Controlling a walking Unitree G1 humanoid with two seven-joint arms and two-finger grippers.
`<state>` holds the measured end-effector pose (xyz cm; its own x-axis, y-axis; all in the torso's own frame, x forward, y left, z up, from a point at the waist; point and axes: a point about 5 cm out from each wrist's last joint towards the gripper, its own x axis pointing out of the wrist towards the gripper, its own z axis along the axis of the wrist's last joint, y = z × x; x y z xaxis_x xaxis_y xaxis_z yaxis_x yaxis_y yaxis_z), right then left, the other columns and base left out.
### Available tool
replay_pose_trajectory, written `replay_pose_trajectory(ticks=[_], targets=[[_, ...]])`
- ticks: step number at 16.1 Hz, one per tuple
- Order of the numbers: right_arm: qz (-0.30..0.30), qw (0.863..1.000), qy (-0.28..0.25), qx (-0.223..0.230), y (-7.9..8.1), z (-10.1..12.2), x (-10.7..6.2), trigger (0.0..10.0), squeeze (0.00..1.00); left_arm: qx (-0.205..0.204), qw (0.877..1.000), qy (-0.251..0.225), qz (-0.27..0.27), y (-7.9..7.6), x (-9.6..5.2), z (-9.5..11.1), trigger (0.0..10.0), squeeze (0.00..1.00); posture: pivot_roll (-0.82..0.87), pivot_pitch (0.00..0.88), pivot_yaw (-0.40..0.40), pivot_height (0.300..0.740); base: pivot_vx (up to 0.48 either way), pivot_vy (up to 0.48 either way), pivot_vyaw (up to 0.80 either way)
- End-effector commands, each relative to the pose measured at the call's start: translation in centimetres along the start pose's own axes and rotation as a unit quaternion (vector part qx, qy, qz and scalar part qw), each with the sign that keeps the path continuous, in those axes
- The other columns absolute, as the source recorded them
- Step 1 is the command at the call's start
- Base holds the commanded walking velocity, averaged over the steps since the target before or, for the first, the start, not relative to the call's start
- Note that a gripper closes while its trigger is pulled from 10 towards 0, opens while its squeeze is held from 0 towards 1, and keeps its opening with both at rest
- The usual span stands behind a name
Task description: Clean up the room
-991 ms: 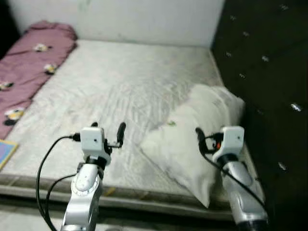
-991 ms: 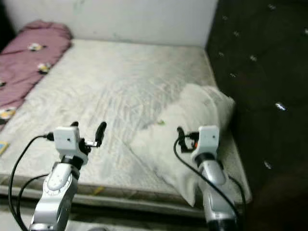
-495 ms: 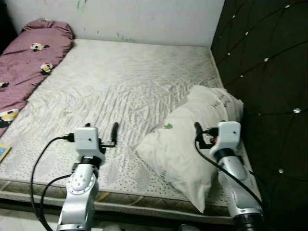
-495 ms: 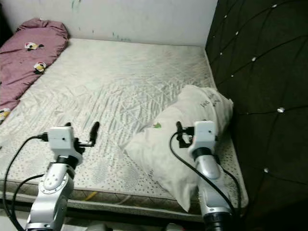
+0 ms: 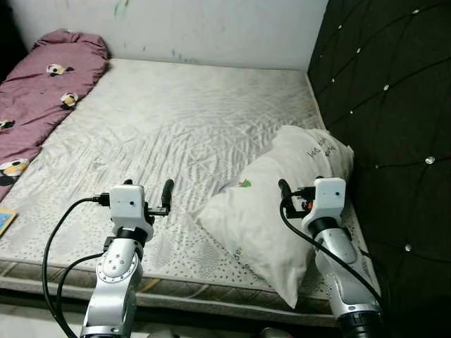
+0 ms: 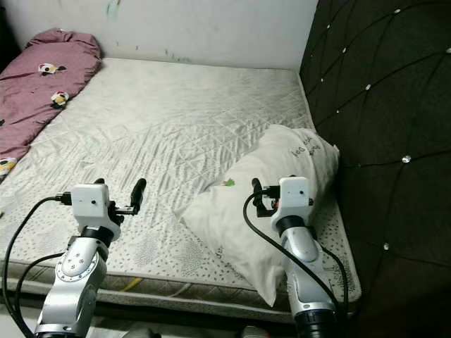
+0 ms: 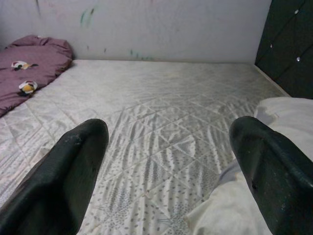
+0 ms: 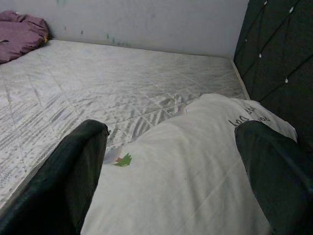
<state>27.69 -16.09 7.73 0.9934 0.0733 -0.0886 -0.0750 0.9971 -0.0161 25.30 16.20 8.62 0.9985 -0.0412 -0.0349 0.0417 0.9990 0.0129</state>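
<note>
My view has steadied at the bed edge, both grippers, left gripper (image 5: pixel 148 198) and right gripper (image 5: pixel 299 197), spread wide and empty, the crumpled white pillow (image 5: pixel 278 201) now just beyond my right fingers (image 8: pixel 73 171), ready for grasping.

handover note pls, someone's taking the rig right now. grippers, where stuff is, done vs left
Left gripper: open, holding nothing, raised over the near edge of the mattress.
Right gripper: open, holding nothing, raised over the white pillow, not gripping it.
Pillow lies askew on the mattress's right side, one end against the dark headboard, the other end reaching the near edge.
Purple blanket is bunched along the far left side.
Done: nothing visibly tidied yet.
Left: probably straighten the pillow against the headboard, then deal with the blanket.
</note>
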Motion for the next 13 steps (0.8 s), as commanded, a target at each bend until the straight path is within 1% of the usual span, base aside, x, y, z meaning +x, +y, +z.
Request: replay_pose_trajectory(ticks=[1, 13], targets=[[-0.004, 1.000, -0.006, -0.002, -0.31, 0.31, 0.21, 10.0, 0.00, 0.005, 1.000, 0.005, -0.007, -0.08, 0.17, -0.10, 10.0, 0.00, -0.03, 0.000, -0.009, 0.740, 0.000, -0.300, 0.00], [0.007, 1.000, -0.007, -0.012, -0.29, 0.38, 0.39, 10.0, 0.00, 0.001, 1.000, 0.005, -0.012, -0.33, 0.22, -0.21, 10.0, 0.00, -0.03, 0.000, -0.015, 0.740, 0.000, -0.311, 0.00]])
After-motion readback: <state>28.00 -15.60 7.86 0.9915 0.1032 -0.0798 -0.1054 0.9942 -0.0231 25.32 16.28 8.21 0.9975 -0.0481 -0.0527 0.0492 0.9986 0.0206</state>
